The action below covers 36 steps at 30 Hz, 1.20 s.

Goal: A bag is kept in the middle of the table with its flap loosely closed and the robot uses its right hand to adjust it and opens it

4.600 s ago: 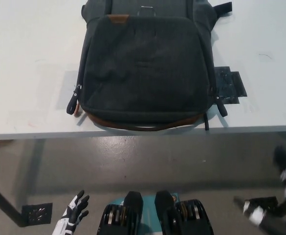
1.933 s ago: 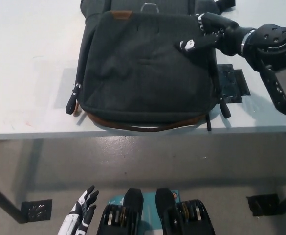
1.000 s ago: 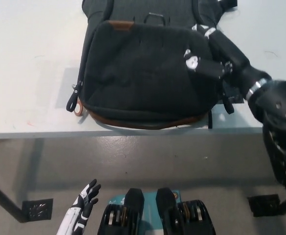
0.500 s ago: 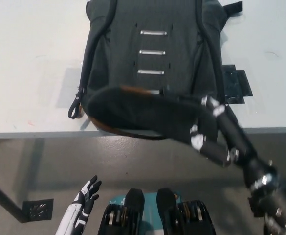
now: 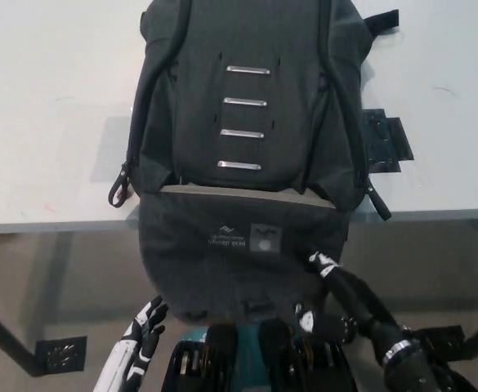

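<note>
Opening step: flap (image 5: 239, 253) hangs over the near worktop (image 5: 51, 122) edge; my right robot hand (image 5: 328, 290) touches it, grip unclear; release next.

A bag (image 5: 247, 98) of dark grey matt woven cloth lies on a pale, smooth, faintly scuffed table (image 5: 42, 106), its flap (image 5: 239, 253) of the same cloth hanging over the near edge and showing a small printed label. Four short bars (image 5: 244, 118) with a bright metallic sheen cross the exposed front panel. A patch of black tape (image 5: 386, 143), slightly glossy, is stuck to the tabletop near the bag's right side. The right hand (image 5: 337, 286), black with a hard plastic-like look and pale tips, is at the flap's lower corner. Below the table, the floor (image 5: 59, 286) is grey and dully reflective, like sealed concrete.
</note>
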Available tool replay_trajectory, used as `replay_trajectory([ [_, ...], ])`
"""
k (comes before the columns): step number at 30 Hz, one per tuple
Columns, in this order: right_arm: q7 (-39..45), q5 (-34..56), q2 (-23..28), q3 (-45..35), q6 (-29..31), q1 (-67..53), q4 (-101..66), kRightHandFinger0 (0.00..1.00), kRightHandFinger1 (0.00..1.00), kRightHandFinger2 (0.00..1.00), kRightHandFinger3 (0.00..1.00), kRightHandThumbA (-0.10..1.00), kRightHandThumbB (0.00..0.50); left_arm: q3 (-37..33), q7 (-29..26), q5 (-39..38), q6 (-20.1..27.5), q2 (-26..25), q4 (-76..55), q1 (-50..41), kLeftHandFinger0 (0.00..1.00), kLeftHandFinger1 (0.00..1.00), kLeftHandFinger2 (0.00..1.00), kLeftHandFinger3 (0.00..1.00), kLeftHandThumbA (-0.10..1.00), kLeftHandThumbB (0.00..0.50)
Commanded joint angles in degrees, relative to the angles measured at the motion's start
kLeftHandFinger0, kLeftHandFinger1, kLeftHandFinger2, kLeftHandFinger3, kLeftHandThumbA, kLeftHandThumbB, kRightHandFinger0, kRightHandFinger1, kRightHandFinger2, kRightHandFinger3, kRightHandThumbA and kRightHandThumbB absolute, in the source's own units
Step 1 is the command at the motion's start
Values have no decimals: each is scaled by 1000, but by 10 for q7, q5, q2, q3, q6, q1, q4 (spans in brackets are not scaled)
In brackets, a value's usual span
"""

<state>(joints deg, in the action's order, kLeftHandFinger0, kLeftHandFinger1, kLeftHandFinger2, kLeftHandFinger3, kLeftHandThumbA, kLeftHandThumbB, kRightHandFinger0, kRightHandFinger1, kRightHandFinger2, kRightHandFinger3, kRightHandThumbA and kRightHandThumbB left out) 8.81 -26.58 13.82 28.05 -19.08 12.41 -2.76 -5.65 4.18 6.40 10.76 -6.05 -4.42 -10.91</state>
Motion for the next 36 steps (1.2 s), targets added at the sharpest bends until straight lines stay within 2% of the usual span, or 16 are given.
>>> replay_trajectory([
  [1,73,-120,32,77,-77,20,66,1000,1000,1000,1000,1000,330,3,-3,7,23,-5,-3,10,1000,1000,1000,1000,969,26],
  [3,92,-129,30,86,-78,22,77,1000,1000,1000,1000,1000,338,3,-4,11,23,-6,-3,13,1000,1000,1000,1000,975,40],
  [7,127,-140,30,83,-78,20,73,1000,1000,1000,1000,1000,386,4,-1,4,20,-6,-3,19,1000,1000,1000,1000,971,47],
  [14,155,-136,42,53,-78,9,49,1000,1000,1000,1000,1000,373,2,0,6,16,-6,-7,24,1000,1000,1000,1000,957,38],
  [19,146,-137,49,-3,-78,-15,20,1000,1000,1000,1000,1000,298,3,0,3,12,-5,-8,25,1000,1000,1000,1000,955,52],
  [23,127,-132,68,-51,-78,-37,-5,1000,1000,1000,1000,1000,280,4,1,4,6,-6,-13,26,1000,1000,1000,1000,951,41],
  [26,94,-80,75,-101,-53,-64,-24,1000,1000,1000,1000,1000,239,2,1,3,6,-5,-12,27,1000,1000,1000,1000,955,53],
  [30,65,-40,63,-158,1,-92,-20,1000,1000,1000,1000,1000,237,4,2,1,6,-6,-8,29,1000,1000,1000,1000,953,47],
  [36,48,-18,57,-182,52,-105,-6,1000,1000,1000,1000,1000,223,3,1,4,2,-6,-10,31,1000,1000,1000,1000,957,40],
])
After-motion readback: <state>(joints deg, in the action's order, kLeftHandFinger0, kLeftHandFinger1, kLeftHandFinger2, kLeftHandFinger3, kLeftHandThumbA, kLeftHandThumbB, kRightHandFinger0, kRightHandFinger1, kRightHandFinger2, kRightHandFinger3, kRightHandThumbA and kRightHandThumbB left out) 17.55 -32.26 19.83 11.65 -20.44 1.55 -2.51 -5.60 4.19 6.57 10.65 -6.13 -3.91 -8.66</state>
